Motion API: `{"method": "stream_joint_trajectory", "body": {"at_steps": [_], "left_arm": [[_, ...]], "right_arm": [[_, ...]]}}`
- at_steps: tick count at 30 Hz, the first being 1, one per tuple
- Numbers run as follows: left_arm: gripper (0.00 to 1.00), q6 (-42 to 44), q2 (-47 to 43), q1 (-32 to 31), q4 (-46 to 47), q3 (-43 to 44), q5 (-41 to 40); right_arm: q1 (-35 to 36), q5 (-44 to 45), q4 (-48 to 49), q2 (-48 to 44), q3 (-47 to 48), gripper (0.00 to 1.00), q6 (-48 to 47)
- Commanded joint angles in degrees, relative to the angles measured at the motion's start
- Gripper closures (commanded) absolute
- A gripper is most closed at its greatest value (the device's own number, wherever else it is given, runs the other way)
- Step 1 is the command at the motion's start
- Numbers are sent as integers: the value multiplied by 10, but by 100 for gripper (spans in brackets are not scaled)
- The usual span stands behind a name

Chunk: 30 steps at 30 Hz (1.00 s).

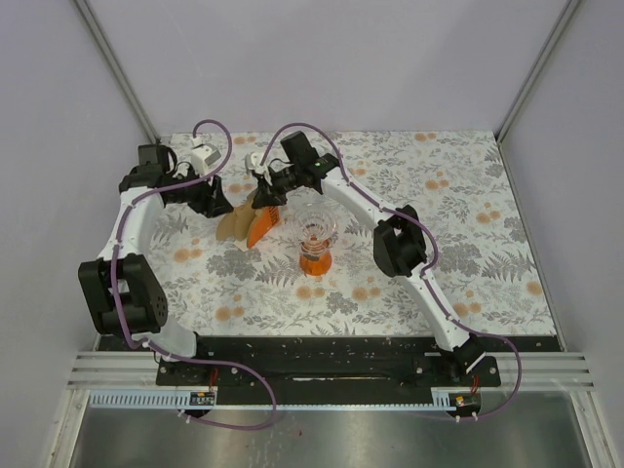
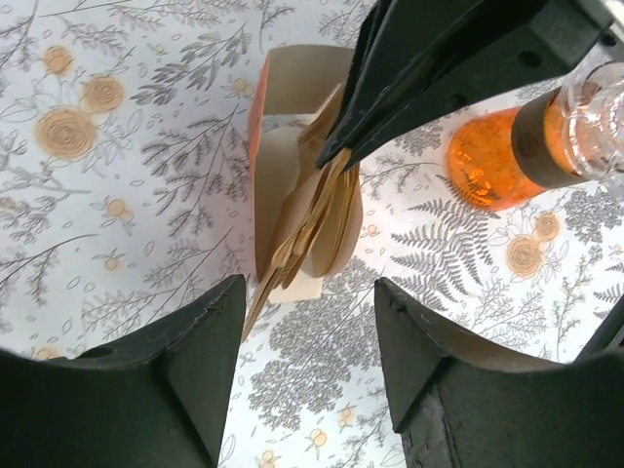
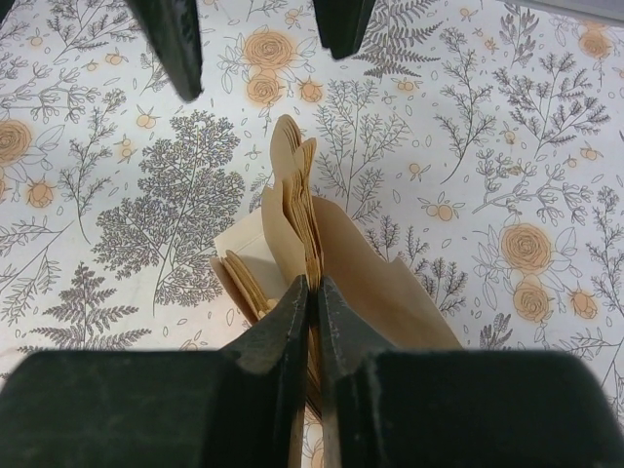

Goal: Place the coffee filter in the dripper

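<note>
While the dripper (image 1: 314, 234) stands upright near the middle of the flower-printed surface (image 1: 468, 214), clear ribbed cone on top and orange base below, both arms reach toward the spot at its 9 to 10 o'clock. A bundle of filters (image 1: 234, 222) lies there, leaning on an orange holder (image 1: 261, 232), near the dripper but apart from it.

The right end effector (image 3: 310, 283) comes down on the bundle from about 12 o'clock in the top view. Its two fingers are pressed together to a thin slit, with the upper edge of a light-brown coffee filter (image 3: 312, 244) nipped between them. The pinched paper stands among the other sheets, and I cannot tell whether one sheet or several are caught. In the right wrist view the rest of the bundle fans out at 10 to 12 o'clock of the fingers, curled at the edges.

The left end effector (image 2: 309, 288) hangs at the bundle's 10 o'clock in the top view. Its fingers are partly open and hold nothing. In the left wrist view the bundle sits just beyond the gap between them, and the dripper lies off at 2 o'clock.
</note>
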Motion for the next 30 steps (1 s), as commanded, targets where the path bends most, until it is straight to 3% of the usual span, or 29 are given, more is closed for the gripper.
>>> {"method": "stream_joint_trajectory", "body": {"at_steps": [1, 6, 10, 14, 18, 22, 27, 30], "left_arm": [[42, 68, -14, 30, -46, 31, 27], [63, 132, -9, 32, -75, 13, -30], [62, 184, -39, 32, -37, -50, -44], [61, 182, -61, 32, 42, -95, -58], [60, 181, -56, 47, 57, -90, 3], [57, 299, -58, 55, 43, -118, 46], [57, 265, -18, 57, 44, -98, 32], [64, 258, 10, 67, 46, -80, 43]], "right_arm": [[-7, -24, 7, -39, 3, 100, -29], [-7, -27, -12, -43, 9, 100, -45], [-7, -30, -26, -45, 8, 100, -56], [-8, -31, -30, -47, 7, 100, -63], [-7, -32, -36, -48, 7, 100, -67], [-8, -32, -36, -49, 7, 100, -70], [-7, -35, -36, -50, 7, 100, -73], [-7, -35, -36, -47, 8, 100, -74]]}}
